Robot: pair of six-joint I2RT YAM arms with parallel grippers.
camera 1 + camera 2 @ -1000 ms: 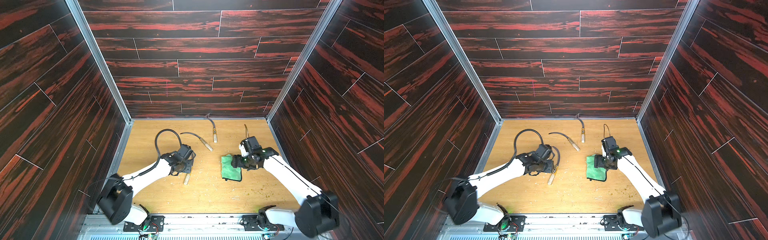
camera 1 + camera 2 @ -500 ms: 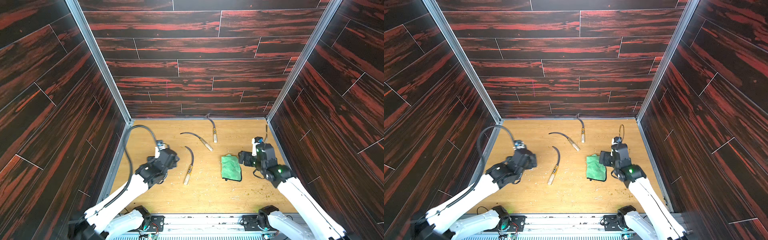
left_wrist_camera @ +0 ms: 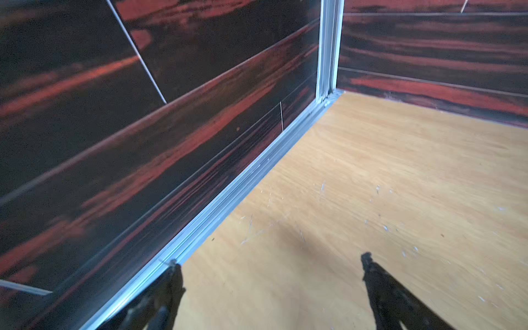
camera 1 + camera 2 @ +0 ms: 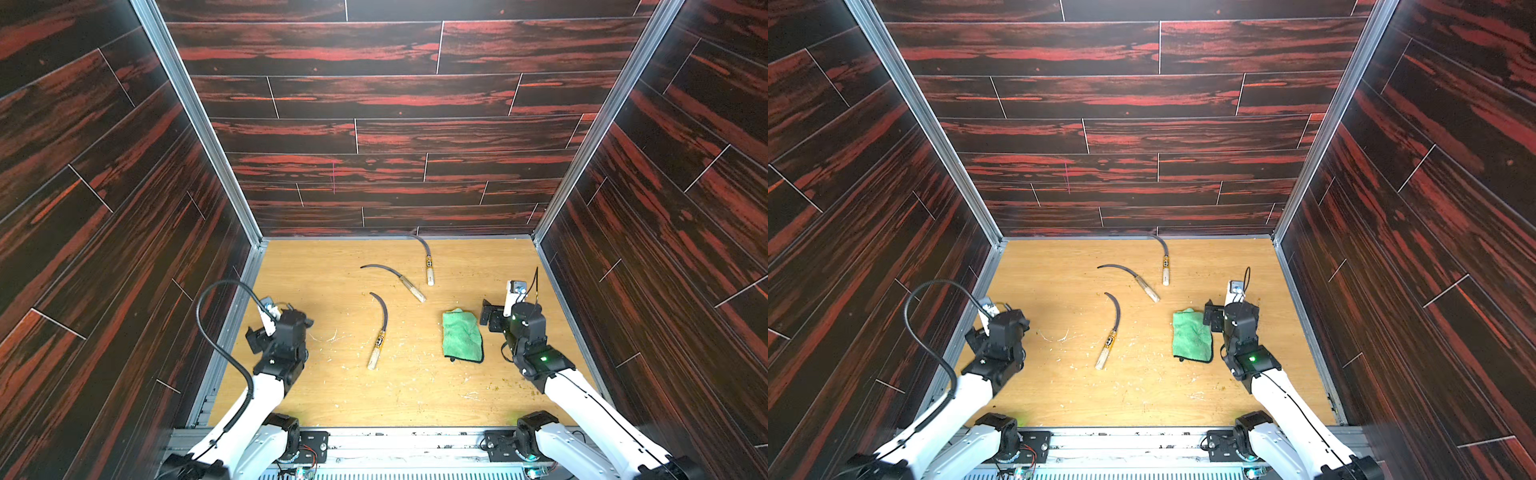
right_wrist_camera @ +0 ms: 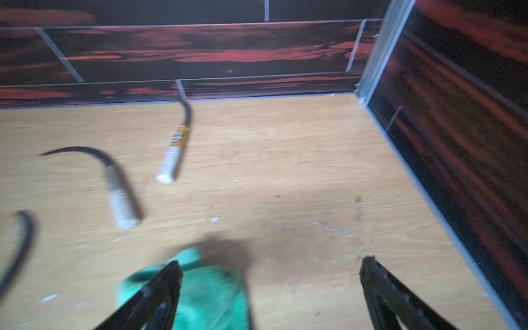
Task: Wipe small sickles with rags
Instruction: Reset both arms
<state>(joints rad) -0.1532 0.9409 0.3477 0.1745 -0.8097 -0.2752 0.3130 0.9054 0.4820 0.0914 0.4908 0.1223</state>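
Small sickles [image 4: 380, 338]: thin dark curved blades, pale wooden handles.

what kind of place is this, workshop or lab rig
Probably a robot test cell: two white robot arms on a metal rail, a wooden tabletop boxed in by wood-pattern wall panels, three small sickles and a green rag laid out.

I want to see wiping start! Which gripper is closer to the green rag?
Right. The right gripper hangs open just beside the rag; the left gripper is open near the opposite wall, with a sickle between.
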